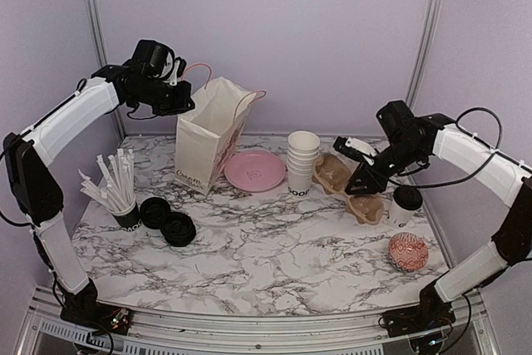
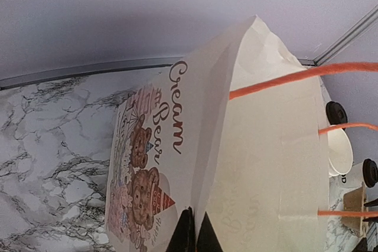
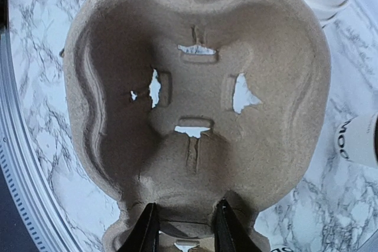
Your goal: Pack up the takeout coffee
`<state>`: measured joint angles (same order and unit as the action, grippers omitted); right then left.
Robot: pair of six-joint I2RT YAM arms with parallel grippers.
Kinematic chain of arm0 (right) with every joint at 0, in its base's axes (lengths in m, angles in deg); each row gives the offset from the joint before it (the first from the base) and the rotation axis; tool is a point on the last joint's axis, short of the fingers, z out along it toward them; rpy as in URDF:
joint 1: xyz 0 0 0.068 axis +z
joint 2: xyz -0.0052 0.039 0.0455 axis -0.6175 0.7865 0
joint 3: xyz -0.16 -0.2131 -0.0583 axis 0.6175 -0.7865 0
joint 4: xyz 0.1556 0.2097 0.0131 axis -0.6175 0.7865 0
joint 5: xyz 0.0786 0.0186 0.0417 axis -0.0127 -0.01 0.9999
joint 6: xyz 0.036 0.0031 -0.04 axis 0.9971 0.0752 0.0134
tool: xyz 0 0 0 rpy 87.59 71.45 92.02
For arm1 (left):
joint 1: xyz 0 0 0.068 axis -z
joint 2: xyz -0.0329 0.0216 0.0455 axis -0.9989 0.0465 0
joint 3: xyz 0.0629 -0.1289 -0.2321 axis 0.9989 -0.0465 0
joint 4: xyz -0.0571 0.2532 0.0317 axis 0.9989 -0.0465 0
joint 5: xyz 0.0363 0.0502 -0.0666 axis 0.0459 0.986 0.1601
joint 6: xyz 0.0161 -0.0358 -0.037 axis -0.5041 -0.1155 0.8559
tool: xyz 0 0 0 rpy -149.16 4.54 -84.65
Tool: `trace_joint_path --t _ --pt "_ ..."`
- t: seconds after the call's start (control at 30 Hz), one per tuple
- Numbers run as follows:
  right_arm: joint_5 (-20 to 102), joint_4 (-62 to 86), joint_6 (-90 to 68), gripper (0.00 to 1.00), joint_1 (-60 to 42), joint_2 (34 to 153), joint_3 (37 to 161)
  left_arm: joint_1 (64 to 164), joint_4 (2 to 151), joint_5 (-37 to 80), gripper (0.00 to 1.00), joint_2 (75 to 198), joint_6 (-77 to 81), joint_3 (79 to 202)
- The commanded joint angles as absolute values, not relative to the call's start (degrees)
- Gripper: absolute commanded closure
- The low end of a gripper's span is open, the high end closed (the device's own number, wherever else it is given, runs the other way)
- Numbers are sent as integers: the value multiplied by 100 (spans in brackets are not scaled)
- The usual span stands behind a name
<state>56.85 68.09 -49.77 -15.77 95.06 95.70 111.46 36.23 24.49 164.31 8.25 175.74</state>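
One takeout coffee cup (image 1: 406, 204), white with a black lid, stands at the right of the table; its lettered side shows in the right wrist view (image 3: 360, 143). My right gripper (image 1: 363, 179) (image 3: 186, 228) is shut on the middle waist of a brown pulp cup carrier (image 1: 345, 182) (image 3: 195, 87), just left of that cup. The carrier's pockets are empty. My left gripper (image 1: 181, 99) (image 2: 195, 231) is shut on the top edge of the white paper bag (image 1: 208, 135) (image 2: 260, 146) with pink handles, which stands at the back left.
A stack of lidless white cups (image 1: 302, 164) and a pink plate (image 1: 255, 170) sit between bag and carrier. A cup of wrapped straws (image 1: 123, 197) and two black lids (image 1: 168, 220) lie left. A red patterned bowl (image 1: 408, 251) sits front right.
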Motion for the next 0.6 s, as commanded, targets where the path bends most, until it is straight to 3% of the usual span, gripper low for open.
trace_joint_path --t 0.0,0.37,0.57 --pt "6596 6927 -5074 83 -1748 9083 10312 11188 3595 2319 100 15826 750 17974" --pt "7336 6513 -4908 85 -1748 8944 12157 11301 3305 1222 100 14947 581 17860" --pt "7298 5349 -4562 85 -1748 8743 12743 11426 2943 288 100 14653 370 17427"
